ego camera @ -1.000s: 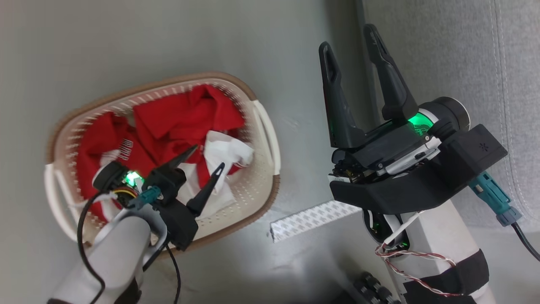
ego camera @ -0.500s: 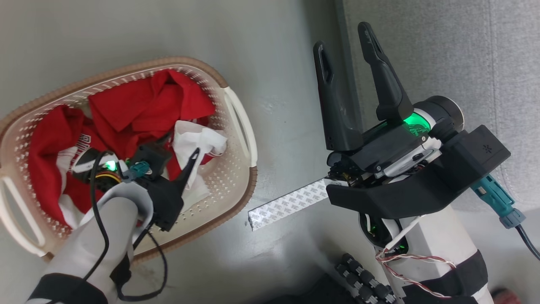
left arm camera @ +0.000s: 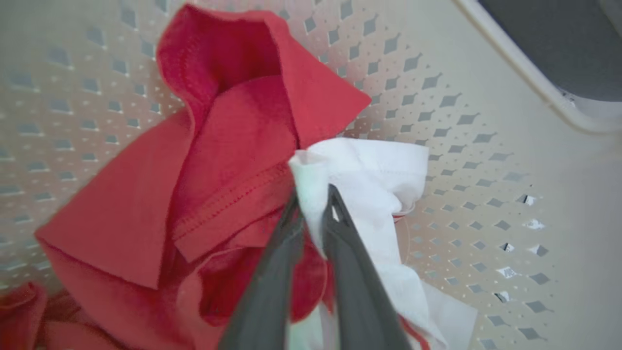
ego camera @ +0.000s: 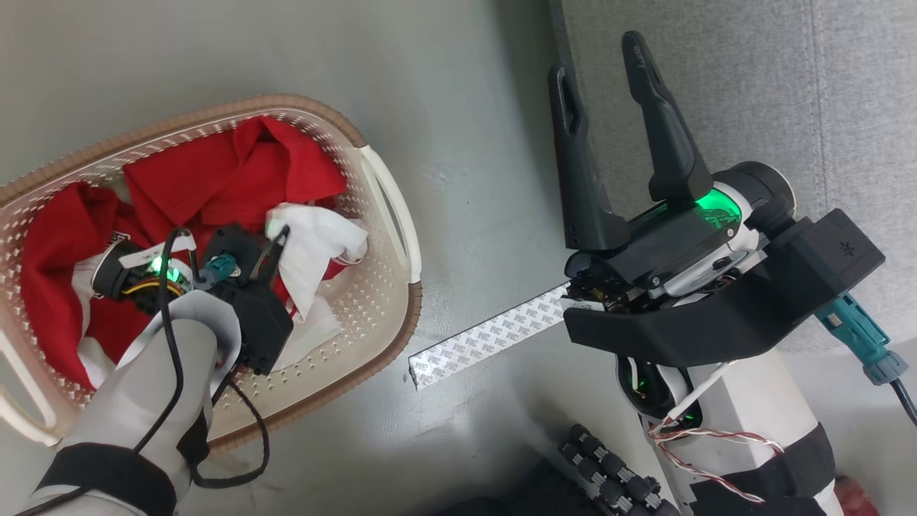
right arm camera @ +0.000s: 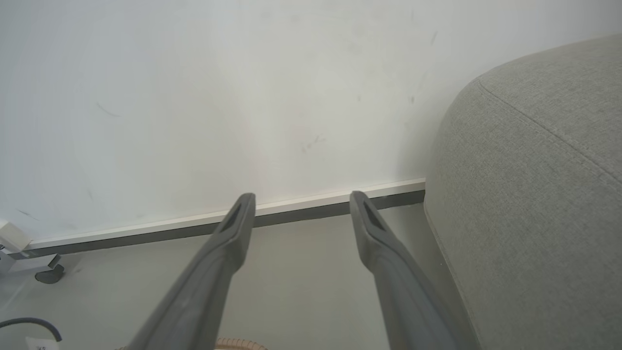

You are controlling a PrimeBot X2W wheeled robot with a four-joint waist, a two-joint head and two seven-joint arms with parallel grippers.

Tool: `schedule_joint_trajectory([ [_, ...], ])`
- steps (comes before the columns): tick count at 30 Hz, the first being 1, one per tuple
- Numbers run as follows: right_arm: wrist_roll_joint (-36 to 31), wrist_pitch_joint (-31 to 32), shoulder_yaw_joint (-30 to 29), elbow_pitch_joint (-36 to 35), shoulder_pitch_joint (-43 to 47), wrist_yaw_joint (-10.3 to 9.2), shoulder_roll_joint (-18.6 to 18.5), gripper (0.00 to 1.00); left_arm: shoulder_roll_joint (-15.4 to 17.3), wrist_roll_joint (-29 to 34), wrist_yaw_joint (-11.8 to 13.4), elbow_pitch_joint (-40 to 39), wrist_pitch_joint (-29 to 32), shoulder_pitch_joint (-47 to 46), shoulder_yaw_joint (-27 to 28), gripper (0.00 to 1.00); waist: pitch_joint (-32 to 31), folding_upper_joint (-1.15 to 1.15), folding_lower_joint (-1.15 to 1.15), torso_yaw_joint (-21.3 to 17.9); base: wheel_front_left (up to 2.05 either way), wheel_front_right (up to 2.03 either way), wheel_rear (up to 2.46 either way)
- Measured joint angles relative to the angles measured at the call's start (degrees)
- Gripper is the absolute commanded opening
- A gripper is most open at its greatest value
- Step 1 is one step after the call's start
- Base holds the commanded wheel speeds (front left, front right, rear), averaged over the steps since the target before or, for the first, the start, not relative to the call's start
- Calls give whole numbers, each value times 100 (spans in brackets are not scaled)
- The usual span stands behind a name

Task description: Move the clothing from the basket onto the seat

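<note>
The cream basket (ego camera: 390, 208) with a brown rim stands on the floor at the left. Red clothing (ego camera: 229, 179) with a white panel (ego camera: 315, 240) lies crumpled inside it. My left gripper (ego camera: 276, 240) is down in the basket, shut on a fold of the white panel (left arm camera: 350, 170), with the red fabric (left arm camera: 228, 160) bunched beside its fingers. My right gripper (ego camera: 598, 68) hovers open with nothing between its fingers, over the floor at the edge of the grey seat (ego camera: 752, 79). That seat (right arm camera: 539, 194) fills the right wrist view's right side, beside the right gripper (right arm camera: 301, 204).
A strip of patterned white tape (ego camera: 487, 337) lies on the grey floor between basket and seat. A white wall with a baseboard (right arm camera: 311, 201) stands ahead of the right gripper. A black ribbed part (ego camera: 609, 480) of my base sits at the bottom.
My left gripper went from open above the clothing to shut on the white panel deeper in the basket. The head camera swung, shifting the basket left. The right gripper stays open.
</note>
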Motion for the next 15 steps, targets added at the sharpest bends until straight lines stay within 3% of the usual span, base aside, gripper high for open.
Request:
schedule_joint_trajectory([
  [10, -189, 0, -46, 186, 27, 0, 4, 100, 8, -168, 96, -563, 0, 339, 240, 0, -325, 0, 0, 143, 0, 0, 0],
  [15, -352, 0, -71, 312, 164, 0, 7, 100, 22, -209, 302, -1458, 0, 899, 550, 0, -688, 0, 0, 246, 0, 0, 0],
])
